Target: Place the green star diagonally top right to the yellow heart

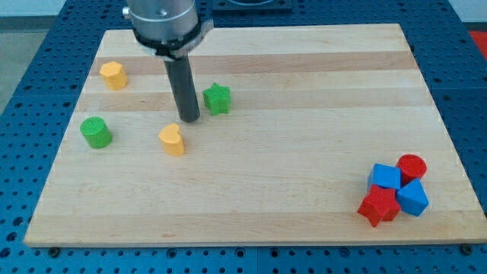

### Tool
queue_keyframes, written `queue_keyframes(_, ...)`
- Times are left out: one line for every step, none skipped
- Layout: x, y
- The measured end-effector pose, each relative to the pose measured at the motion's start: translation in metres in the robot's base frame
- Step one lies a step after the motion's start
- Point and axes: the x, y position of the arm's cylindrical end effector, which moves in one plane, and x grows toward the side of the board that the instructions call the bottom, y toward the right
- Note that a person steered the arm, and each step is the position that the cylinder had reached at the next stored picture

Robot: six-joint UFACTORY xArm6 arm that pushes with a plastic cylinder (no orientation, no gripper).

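Board (304,68): pale wood; red and blue blocks clustered at the view's bottom right, well apart from the work
My tip (189,119): a bare rod, nothing to open or pinch; just left of the green star
Green star (217,99): up-right of the yellow heart
Yellow heart (173,140): below my tip

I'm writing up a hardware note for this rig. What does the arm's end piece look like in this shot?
A wide, round grey metal housing enters from the view's top, with a flat flange at its base. A straight, dark, matte cylindrical rod hangs from it, ending in my tip. No cables, markings or jaws show.
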Motion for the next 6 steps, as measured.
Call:
queue_keyframes(-0.055, 0.061)
queue_keyframes(-0.069, 0.132)
queue_keyframes(-0.069, 0.066)
queue_keyframes(-0.066, -0.004)
queue_keyframes(-0.02, -0.01)
queue_keyframes(-0.009, 0.045)
